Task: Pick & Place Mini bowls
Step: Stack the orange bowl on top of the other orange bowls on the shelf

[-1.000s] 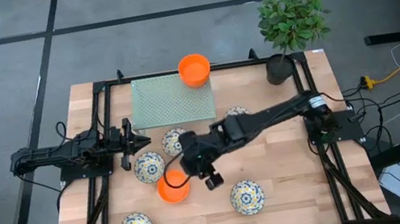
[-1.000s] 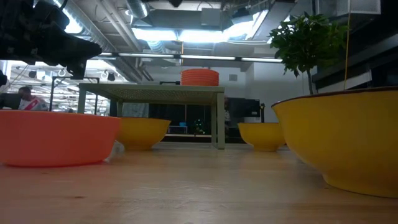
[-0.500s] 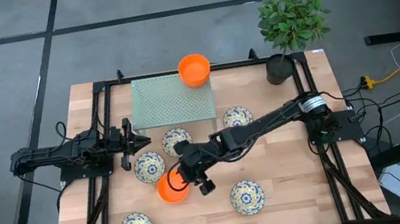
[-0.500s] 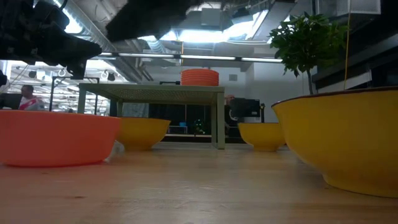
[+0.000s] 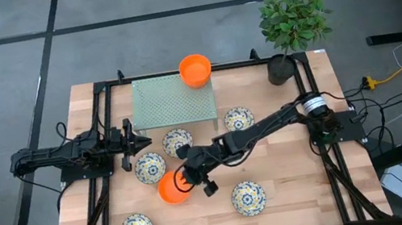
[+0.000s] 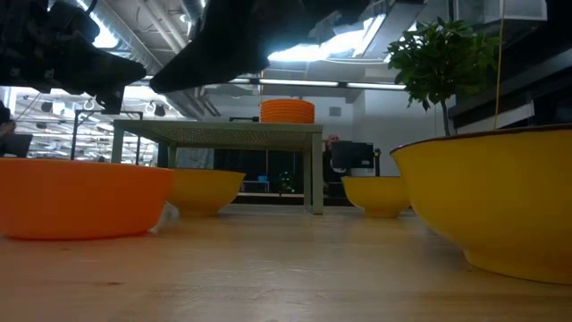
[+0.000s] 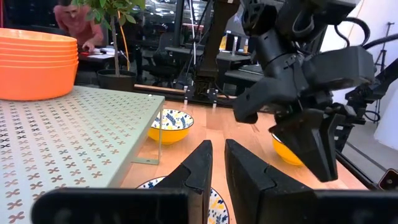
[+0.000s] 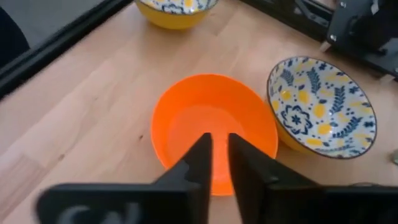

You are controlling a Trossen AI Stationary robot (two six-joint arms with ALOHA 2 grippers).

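Wooden table (image 5: 293, 171) | orange stack (image 5: 195, 70) on far rack | right gripper (image 5: 185, 180) narrowed above loose orange bowl (image 5: 170, 189) rim, I judge | left gripper (image 5: 126, 145) narrow, empty | five patterned bowls left

The right gripper (image 5: 187, 178) hides part of the orange bowl's (image 5: 170, 190) rim.

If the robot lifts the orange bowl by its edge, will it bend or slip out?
The orange bowl looks like thin, smooth plastic, so it is probably light and may flex slightly. If the right gripper pinches only its rim, it could tilt or slip. It looks empty, so nothing should spill.
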